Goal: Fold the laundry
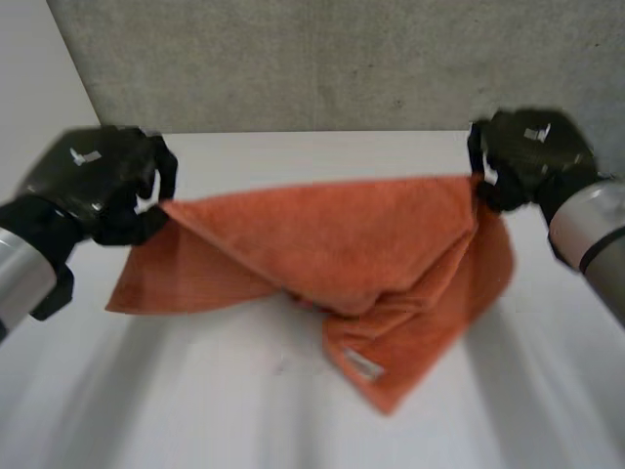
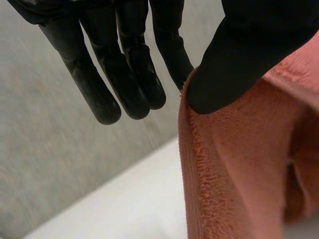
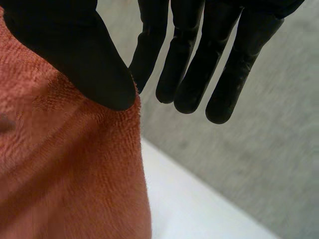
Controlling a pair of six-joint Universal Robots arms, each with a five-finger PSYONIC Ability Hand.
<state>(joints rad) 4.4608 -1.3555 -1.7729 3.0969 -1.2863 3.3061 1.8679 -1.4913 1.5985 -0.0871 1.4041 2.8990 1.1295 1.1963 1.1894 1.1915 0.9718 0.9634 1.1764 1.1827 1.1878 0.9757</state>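
Observation:
An orange towel [image 1: 332, 249] hangs stretched between my two hands above the white table [image 1: 195, 410], its lower part sagging in folds clear of the tabletop with a small label near its low corner. My left hand [image 1: 98, 181] pinches the towel's left top corner. In the left wrist view the thumb [image 2: 239, 59] presses the towel's [image 2: 234, 169] edge against a finger while the other fingers [image 2: 124, 74] stay straight. My right hand [image 1: 527, 151] pinches the right top corner. Its thumb [image 3: 84, 59] clamps the towel [image 3: 65, 174] the same way.
A grey concrete wall [image 1: 322, 59] rises behind the table's far edge. Bare white tabletop lies in front of the towel and to both sides of it.

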